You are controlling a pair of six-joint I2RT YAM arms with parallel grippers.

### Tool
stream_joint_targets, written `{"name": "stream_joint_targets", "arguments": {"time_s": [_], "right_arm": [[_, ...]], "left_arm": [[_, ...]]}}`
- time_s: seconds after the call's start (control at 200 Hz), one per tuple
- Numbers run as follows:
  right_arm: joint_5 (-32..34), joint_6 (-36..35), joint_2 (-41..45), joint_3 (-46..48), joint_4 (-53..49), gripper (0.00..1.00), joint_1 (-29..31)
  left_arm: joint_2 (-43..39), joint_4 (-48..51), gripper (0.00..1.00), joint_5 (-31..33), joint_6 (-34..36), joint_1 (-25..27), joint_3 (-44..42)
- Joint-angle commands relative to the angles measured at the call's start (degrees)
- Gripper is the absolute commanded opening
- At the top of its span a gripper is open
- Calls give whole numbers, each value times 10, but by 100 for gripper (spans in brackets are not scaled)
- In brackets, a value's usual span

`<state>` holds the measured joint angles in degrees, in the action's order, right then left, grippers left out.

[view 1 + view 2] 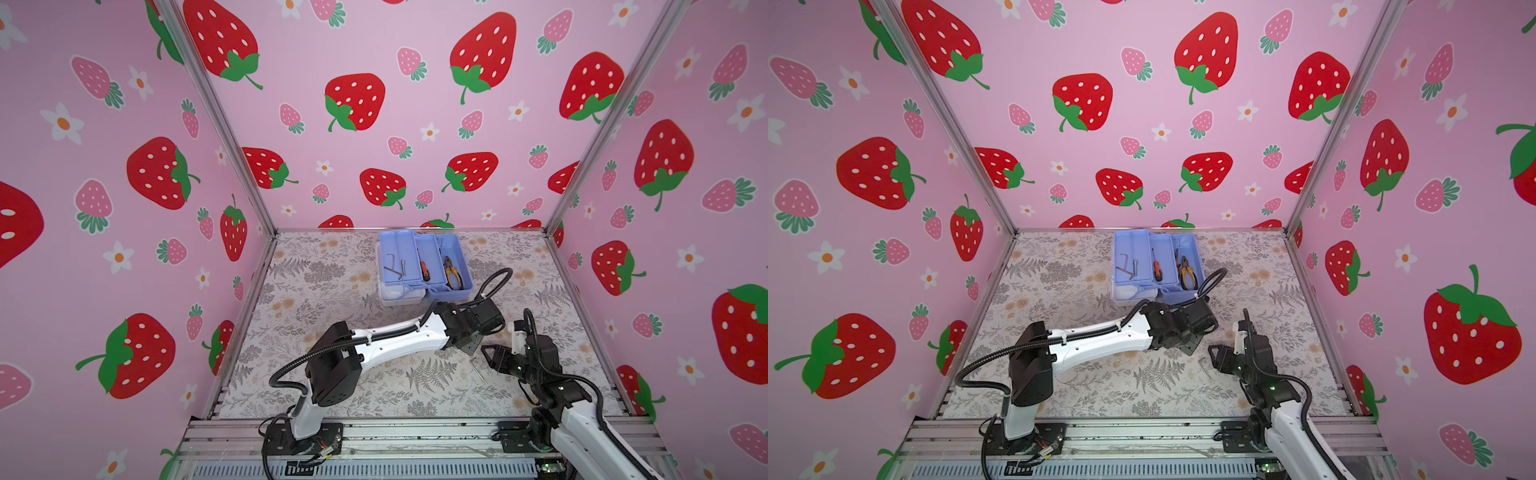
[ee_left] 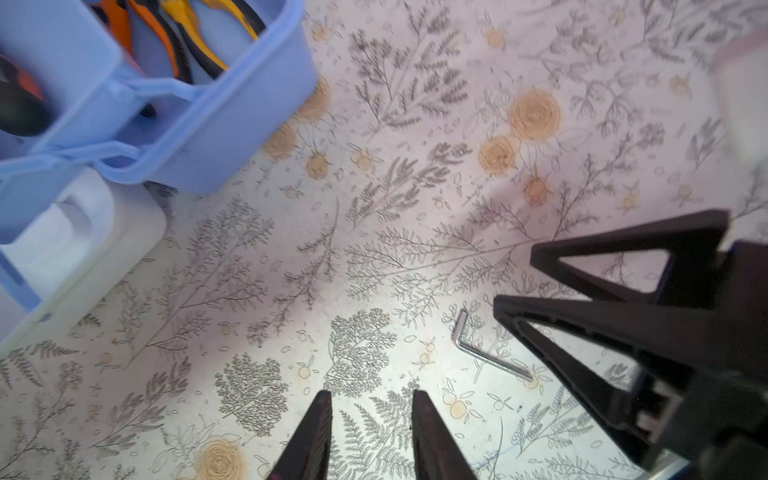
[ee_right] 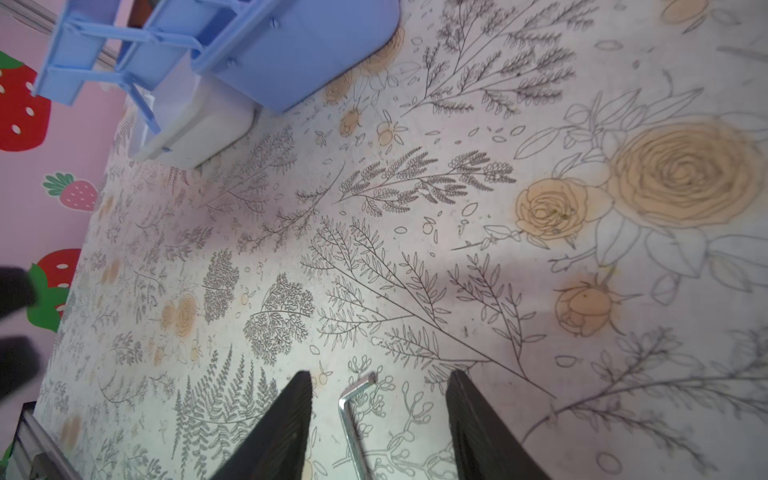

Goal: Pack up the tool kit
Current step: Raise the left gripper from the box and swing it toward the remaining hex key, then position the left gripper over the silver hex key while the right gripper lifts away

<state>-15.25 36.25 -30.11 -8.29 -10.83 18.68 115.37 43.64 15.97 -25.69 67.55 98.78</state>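
Top views: tool kit (image 1: 452,294) (image 1: 1180,296) stands open at the far centre of the table (image 1: 324,299), close to the back wall. The left tray holds hex keys (image 1: 390,266) plus a bolt (image 1: 402,266). The middle tray holds an orange-handled screwdriver (image 1: 424,271), and the base compartment holds pliers (image 1: 453,272). White lid (image 1: 400,296) sits below the left tray. Left gripper (image 1: 468,348) and right gripper (image 1: 487,352) are low over mid-table with their tips near each other. A loose hex key (image 1: 477,369) lies flat just beside them.

Left wrist: left gripper (image 2: 372,432) fingers stand apart with only bare table between them. Pliers handles show in the kit's corner compartment. The loose hex key (image 2: 486,353) lies beside the right gripper's (image 2: 515,278) spread fingers.

Right wrist: right gripper (image 3: 380,415) fingers are spread wide. The loose hex key (image 3: 351,419) lies on the table between them, touching neither. The kit base and lid are well beyond.
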Motion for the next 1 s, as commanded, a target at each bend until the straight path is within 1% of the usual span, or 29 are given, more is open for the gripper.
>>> {"name": "stream_joint_targets", "arguments": {"time_s": [0.0, 0.18, 0.235, 0.265, 0.335, 0.39, 0.405, 0.41, 0.415, 0.42, 0.425, 0.43, 0.435, 0.445, 0.525, 0.69, 0.735, 0.825, 0.915, 0.995], "right_arm": [[51, 17, 48, -32, -76, 56, -1], [112, 59, 100, -61, -120, 56, -2], [132, 73, 111, -68, -126, 58, -2], [138, 82, 116, -69, -124, 61, -2], [136, 96, 125, -75, -109, 72, -2], [132, 97, 124, -80, -96, 78, -2], [133, 98, 125, -82, -93, 82, -2], [133, 98, 125, -82, -93, 82, -2], [134, 99, 125, -83, -92, 85, -2], [134, 99, 125, -83, -92, 85, -2], [138, 100, 125, -84, -91, 89, -2], [138, 100, 125, -84, -91, 89, -2], [140, 102, 125, -85, -90, 98, -2], [144, 104, 125, -86, -90, 100, -2], [173, 116, 127, -94, -95, 99, -2], [238, 152, 159, -101, -122, 99, -2], [244, 155, 174, -96, -121, 100, -2], [222, 144, 188, -86, -99, 90, -2], [226, 150, 181, -82, -101, 79, -2], [223, 148, 167, -83, -102, 73, -2]], "left_arm": [[-4, -24, 35, -21, 0, 2, -27], [-16, -89, 36, -74, -8, 6, -83], [-16, -105, 36, -86, -9, 10, -93], [-15, -112, 36, -93, -9, 11, -97], [-14, -121, 36, -100, -7, 17, -105], [-16, -138, 36, -108, -13, 19, -117], [-18, -145, 36, -113, -15, 19, -122], [-18, -147, 36, -115, -16, 19, -124], [-18, -150, 36, -118, -16, 19, -125], [-19, -153, 36, -120, -17, 19, -127], [-19, -156, 36, -123, -19, 19, -128], [-19, -158, 36, -125, -19, 19, -130], [-20, -161, 36, -127, -20, 19, -132], [-20, -165, 36, -132, -22, 19, -135], [-18, -198, 36, -163, -31, 21, -152], [-15, -218, 36, -171, -38, 23, -167], [-14, -222, 36, -179, -35, 23, -170], [-8, -220, 36, -183, -31, 24, -168], [1, -222, 36, -189, -31, 23, -166], [14, -219, 36, -193, -37, 24, -160]]}}
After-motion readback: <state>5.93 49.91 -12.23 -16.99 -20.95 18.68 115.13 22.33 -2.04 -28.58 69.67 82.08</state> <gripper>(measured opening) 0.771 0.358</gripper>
